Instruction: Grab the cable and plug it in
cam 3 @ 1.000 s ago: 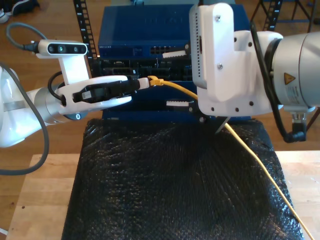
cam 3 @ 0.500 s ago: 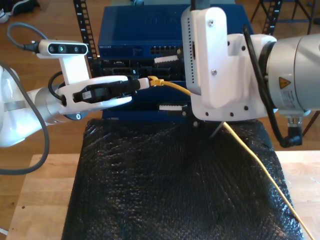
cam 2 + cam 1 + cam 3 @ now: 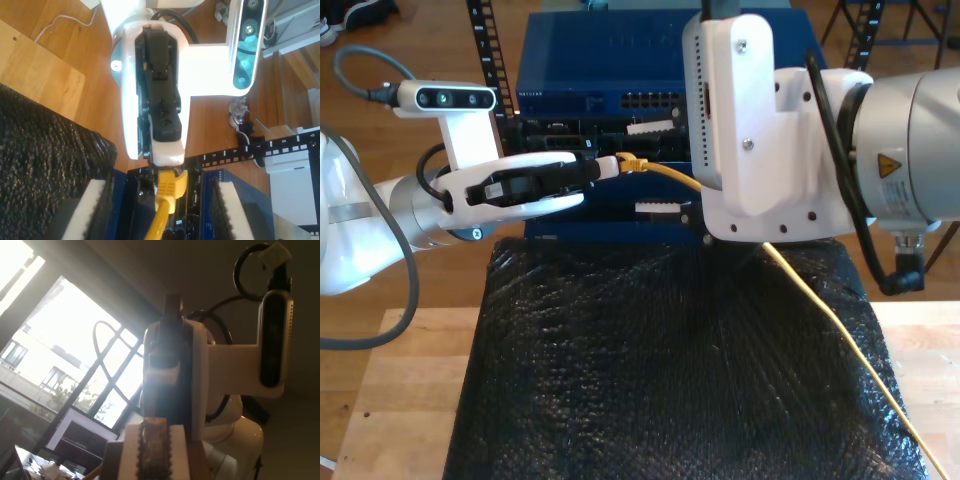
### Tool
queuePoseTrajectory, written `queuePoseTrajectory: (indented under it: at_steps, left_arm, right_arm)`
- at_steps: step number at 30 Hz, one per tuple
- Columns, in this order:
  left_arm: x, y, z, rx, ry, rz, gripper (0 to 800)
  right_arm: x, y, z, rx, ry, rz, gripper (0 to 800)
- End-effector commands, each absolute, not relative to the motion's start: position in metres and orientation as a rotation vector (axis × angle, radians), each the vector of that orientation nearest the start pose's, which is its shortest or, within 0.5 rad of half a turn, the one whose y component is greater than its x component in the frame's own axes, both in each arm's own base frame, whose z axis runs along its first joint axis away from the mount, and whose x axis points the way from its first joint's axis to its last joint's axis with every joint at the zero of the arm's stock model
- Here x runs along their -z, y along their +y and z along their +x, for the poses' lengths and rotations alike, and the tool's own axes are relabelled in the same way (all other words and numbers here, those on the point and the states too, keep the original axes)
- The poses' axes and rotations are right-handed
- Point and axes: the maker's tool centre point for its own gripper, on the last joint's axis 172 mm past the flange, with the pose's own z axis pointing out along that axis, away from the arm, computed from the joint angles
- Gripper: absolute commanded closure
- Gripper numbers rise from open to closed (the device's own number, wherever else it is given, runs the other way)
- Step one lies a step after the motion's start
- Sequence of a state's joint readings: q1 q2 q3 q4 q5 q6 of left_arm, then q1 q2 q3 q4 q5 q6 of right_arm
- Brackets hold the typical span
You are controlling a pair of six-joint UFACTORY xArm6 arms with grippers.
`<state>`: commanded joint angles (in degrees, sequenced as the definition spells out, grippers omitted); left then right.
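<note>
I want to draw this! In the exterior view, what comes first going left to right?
camera → my first gripper → cable plug → warning sticker

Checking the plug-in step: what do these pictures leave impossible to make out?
- Plug tip of the cable: exterior view, buried in my first gripper.
- Ports on the blue switch: exterior view, too small, partly behind my second gripper.
- Grip detail: first wrist view, window glare.
</note>
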<state>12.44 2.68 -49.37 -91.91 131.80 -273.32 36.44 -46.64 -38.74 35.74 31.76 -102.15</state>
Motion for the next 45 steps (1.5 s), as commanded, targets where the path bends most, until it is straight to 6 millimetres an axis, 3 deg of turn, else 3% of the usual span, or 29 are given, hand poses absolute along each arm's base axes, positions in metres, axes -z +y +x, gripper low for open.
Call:
queuePoseTrajectory:
  at_steps: [11, 31, 45]
  left_arm:
    - [-0.4587, -0.184, 0.3309, -0.502, -0.644, 0.885, 789]
    - [-0.4585, -0.1838, 0.3309, -0.465, -0.624, 0.894, 787]
    - [-0.4569, -0.1888, 0.3263, -0.444, -0.633, 0.894, 787]
  right_arm:
    - [-0.4668, 0.2976, 0.3276, -1.564, 2.301, 1.397, 379]
    - [-0.4652, 0.2983, 0.3273, -1.561, 2.305, 1.397, 401]
    - [-0.4643, 0.2988, 0.3268, -1.56, 2.307, 1.399, 477]
